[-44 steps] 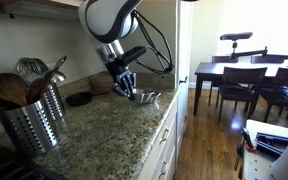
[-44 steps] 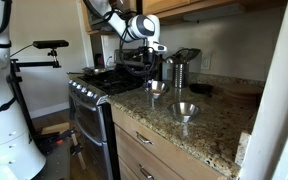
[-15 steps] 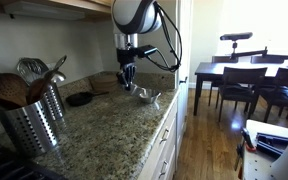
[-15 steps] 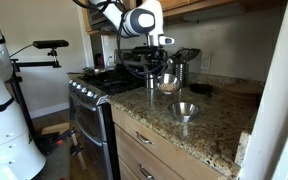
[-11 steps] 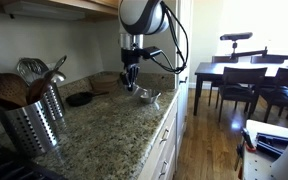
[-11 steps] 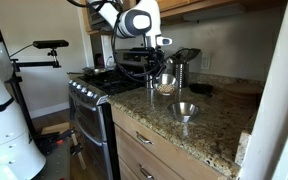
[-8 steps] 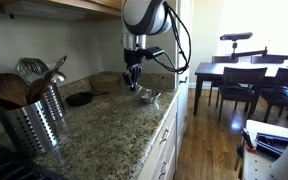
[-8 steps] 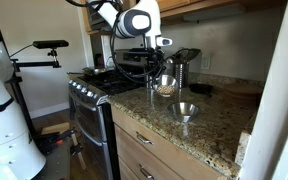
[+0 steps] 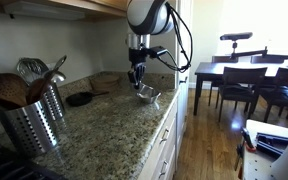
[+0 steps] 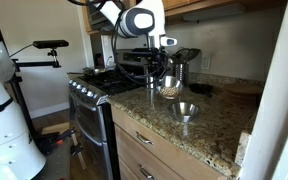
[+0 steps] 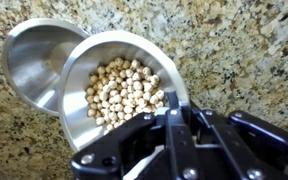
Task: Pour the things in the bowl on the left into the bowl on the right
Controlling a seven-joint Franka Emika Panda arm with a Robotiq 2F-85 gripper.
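Metal above stone
2 smooth, reflective metal vessels: the filled bowl point(image 11: 119, 45) and empty bowl point(image 11: 29, 55); chickpeas point(image 11: 124, 90) look matt, the speckled granite countertop point(image 11: 244, 50) glossy.

Beans point(image 11: 119, 92) lie in the full bowl point(image 11: 134, 55), which my gripper point(image 11: 177, 118) holds by the rim above the counter point(image 11: 249, 45). Its far edge overlaps the empty bowl point(image 11: 29, 55) on the counter below. In an exterior view, a utensil holder point(image 10: 181, 68) stands behind both bowls and the stove point(image 10: 89, 92) stands beside the counter.

Counter point(image 9: 104, 130) front open between utensil crock point(image 9: 34, 120) and empty bowl point(image 10: 185, 110); dark disc point(image 9: 79, 98) near wall; upper cabinet point(image 9: 54, 8) overhead.
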